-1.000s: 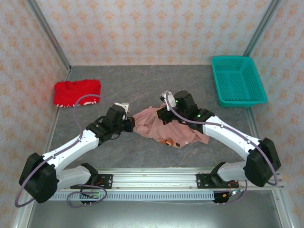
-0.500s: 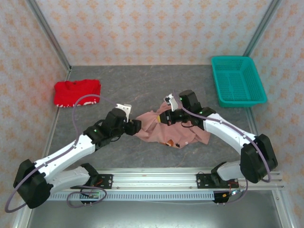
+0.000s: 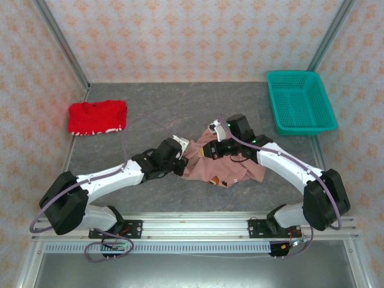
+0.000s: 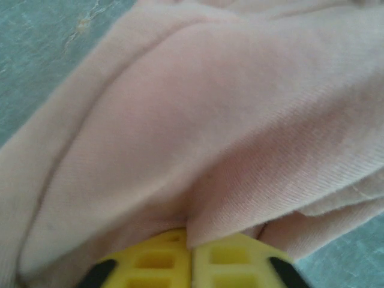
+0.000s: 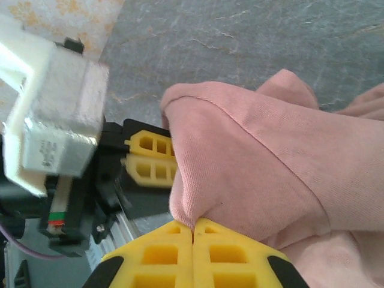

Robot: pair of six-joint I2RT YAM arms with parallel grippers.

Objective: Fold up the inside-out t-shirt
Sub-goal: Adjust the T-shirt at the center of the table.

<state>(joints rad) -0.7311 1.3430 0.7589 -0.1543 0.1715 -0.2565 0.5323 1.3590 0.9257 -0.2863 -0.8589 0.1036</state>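
Note:
The salmon-pink t-shirt lies bunched in the middle of the grey table, a small dark print near its front edge. My left gripper is shut on a fold at the shirt's left edge; its yellow fingers pinch pink cloth between them. My right gripper is shut on the shirt's upper left part, the yellow fingertips closed on a ridge of fabric. The left gripper's yellow fingers appear in the right wrist view, close beside that ridge.
A bright red garment with white trim lies at the table's far left. A teal plastic basket stands at the far right. Metal frame posts and patterned walls close in the table; a rail runs along the near edge.
My left gripper has moved right, still pinching the shirt's left edge. The right gripper has shifted a little, still shut on the shirt.

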